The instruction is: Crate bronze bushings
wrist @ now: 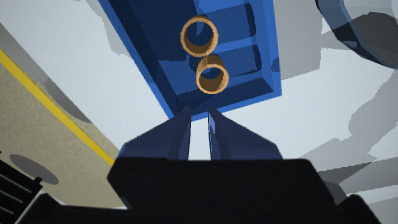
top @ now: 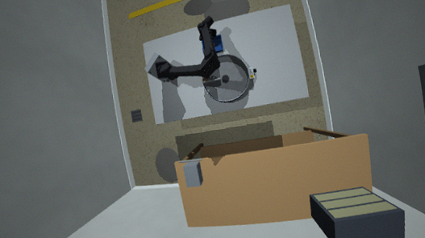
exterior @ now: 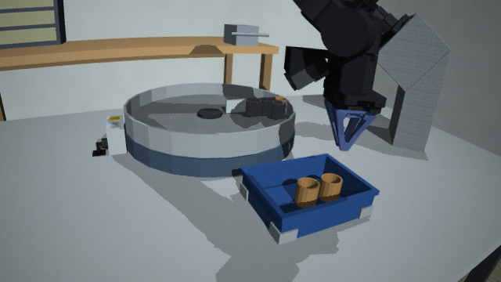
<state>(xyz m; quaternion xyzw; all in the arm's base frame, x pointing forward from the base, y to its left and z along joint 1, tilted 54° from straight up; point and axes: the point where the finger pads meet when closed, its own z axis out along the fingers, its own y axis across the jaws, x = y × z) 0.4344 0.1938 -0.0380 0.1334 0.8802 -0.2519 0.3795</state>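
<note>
My gripper is slightly open, with a narrow empty gap between its fingertips. It hangs above and behind the crate. One bronze bushing stands in the blue crate. Another bronze bushing stands close beside it, nearer the gripper. The turning table holds dark grey bushings in shadow near its wall. A bronze-coloured top shows behind them; the rest of that piece is hidden.
A lit patch of wall shows white inside the turning table near the dark bushings. A small white device is at the turning table's outer side. The arm's metal pedestal stands behind the gripper. The crate sits close to the turning table's outer wall.
</note>
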